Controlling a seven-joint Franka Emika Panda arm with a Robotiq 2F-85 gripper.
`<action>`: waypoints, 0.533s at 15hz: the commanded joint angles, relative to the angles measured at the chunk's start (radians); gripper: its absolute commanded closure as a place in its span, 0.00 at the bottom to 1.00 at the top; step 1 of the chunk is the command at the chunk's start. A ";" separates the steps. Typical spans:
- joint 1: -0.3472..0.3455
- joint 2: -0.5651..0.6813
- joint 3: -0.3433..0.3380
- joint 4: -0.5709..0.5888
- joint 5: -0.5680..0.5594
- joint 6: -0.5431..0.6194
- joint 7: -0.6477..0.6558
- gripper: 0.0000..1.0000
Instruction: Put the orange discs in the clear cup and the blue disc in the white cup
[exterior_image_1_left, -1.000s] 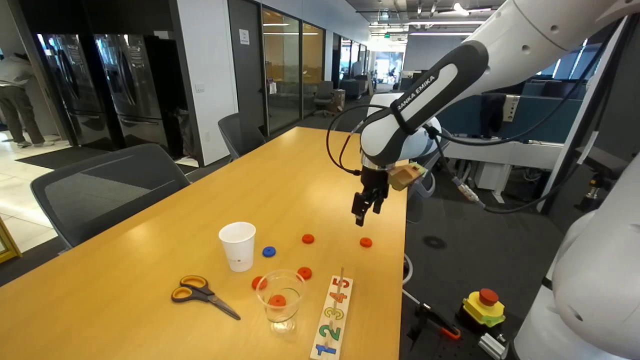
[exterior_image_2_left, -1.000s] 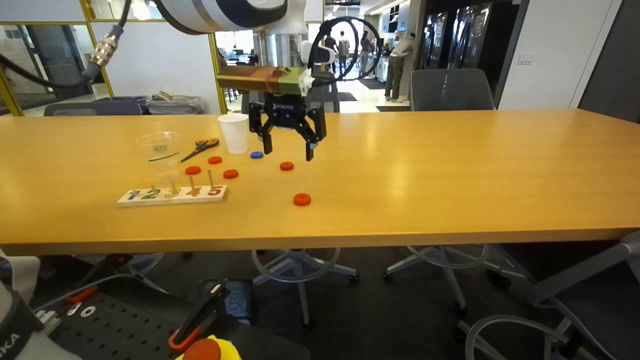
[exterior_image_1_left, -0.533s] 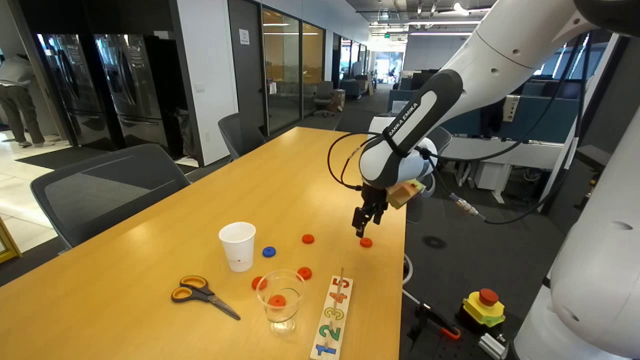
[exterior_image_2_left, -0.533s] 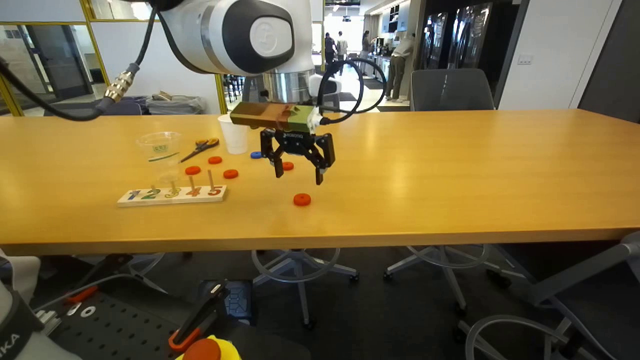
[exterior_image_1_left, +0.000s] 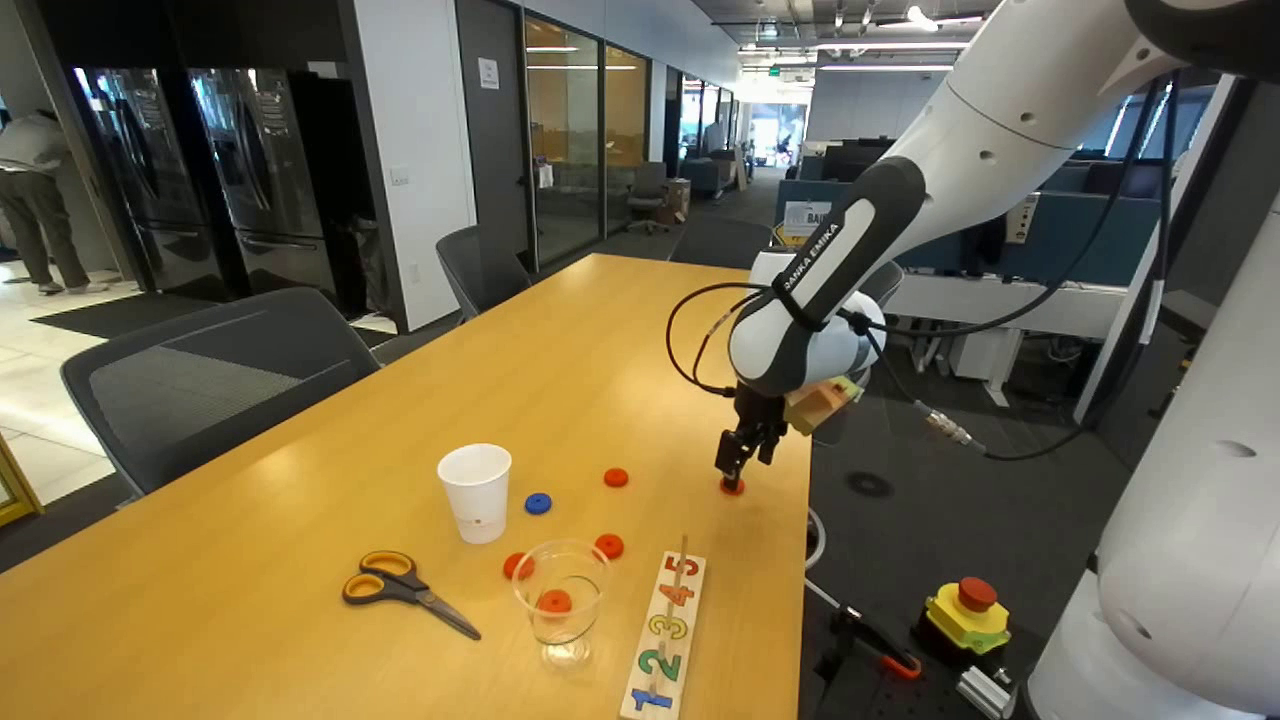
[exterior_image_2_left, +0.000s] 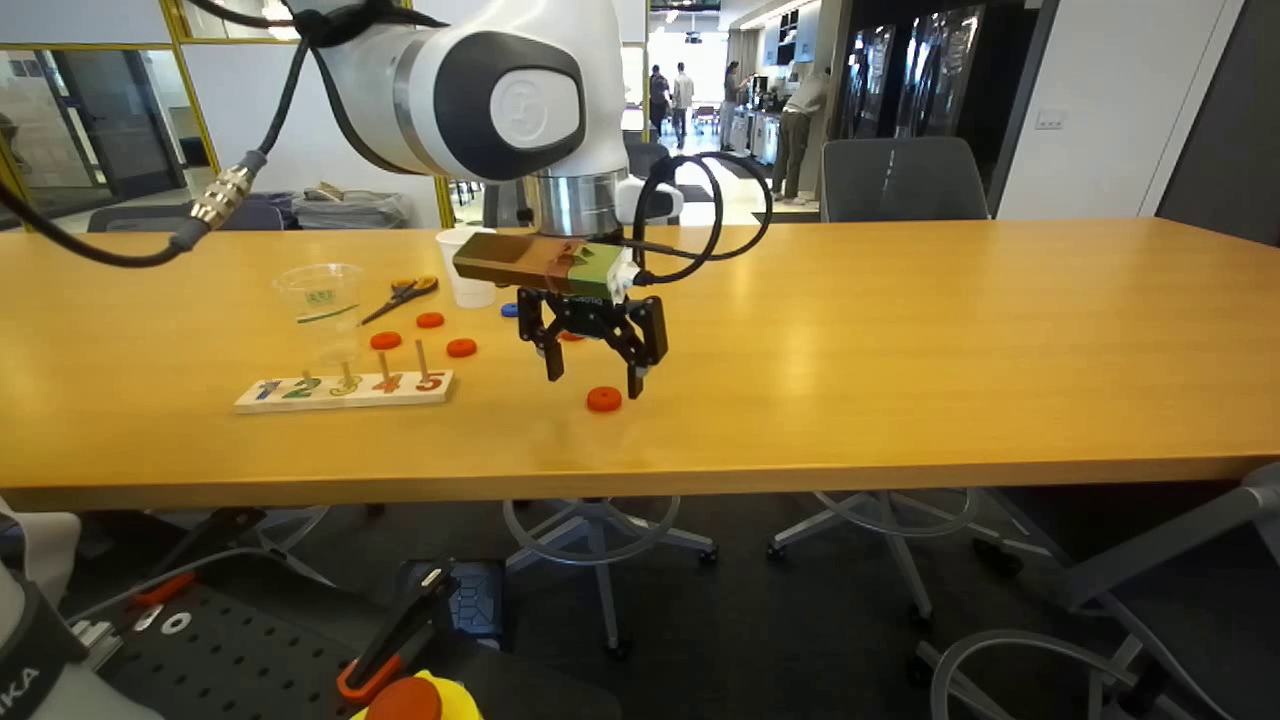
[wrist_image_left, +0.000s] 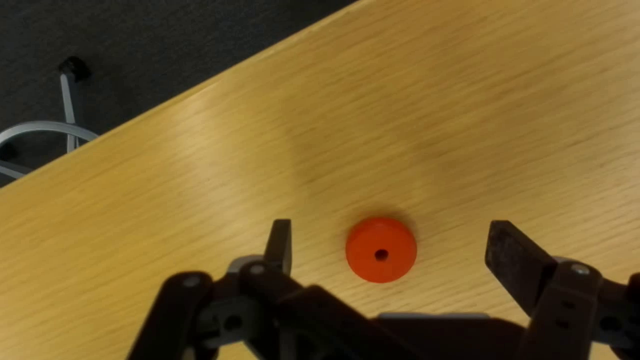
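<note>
My gripper (wrist_image_left: 390, 235) stands open just above the table, its fingers on either side of an orange disc (wrist_image_left: 381, 250) and apart from it. That disc lies flat below the fingertips in an exterior view (exterior_image_2_left: 604, 399). Several more orange discs (exterior_image_1_left: 609, 546) rest on the table, one of them seen through the wall of the clear cup (exterior_image_1_left: 565, 628). The blue disc (exterior_image_1_left: 538, 503) is beside the white cup (exterior_image_1_left: 478, 495); both cups are upright. In an exterior view the gripper (exterior_image_2_left: 594, 378) partly covers the blue disc (exterior_image_2_left: 509, 310) and another orange disc (exterior_image_2_left: 571, 337).
A numbered wooden peg board (exterior_image_1_left: 665, 640) lies close to the clear cup. Scissors with orange handles (exterior_image_1_left: 410, 590) are on the far side of the cups. The table's edge (wrist_image_left: 215, 82) runs near the disc under the gripper. Office chairs (exterior_image_2_left: 905, 180) stand around the table.
The gripper has come down towards the table and nearer the table edge, over the single orange disc there. It has stayed open. The discs and cups have not moved.
</note>
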 joint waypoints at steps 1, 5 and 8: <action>-0.013 0.036 0.016 0.003 0.011 0.068 0.002 0.00; -0.016 0.086 0.024 0.021 0.022 0.102 0.006 0.00; -0.021 0.110 0.032 0.029 0.032 0.112 0.001 0.00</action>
